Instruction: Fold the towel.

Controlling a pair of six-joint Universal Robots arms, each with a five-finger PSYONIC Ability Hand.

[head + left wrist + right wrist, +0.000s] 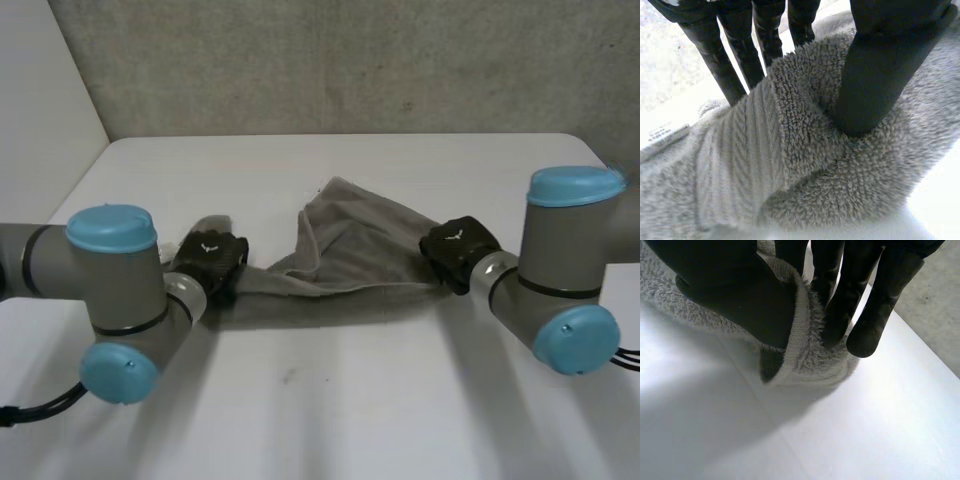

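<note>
Left hand [212, 256] partly open, right hand [458, 248] clamped thumb and fingers on the grey towel [350, 250], bunched and not yet folded.

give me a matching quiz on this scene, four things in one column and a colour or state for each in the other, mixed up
1 towel
2 left robot hand
3 right robot hand
4 table

a white, bare in front
b pinches the towel's right end
c grey, bunched between both hands
d partly open at the towel's left end

Pairs: 1-c, 2-d, 3-b, 4-a
</note>
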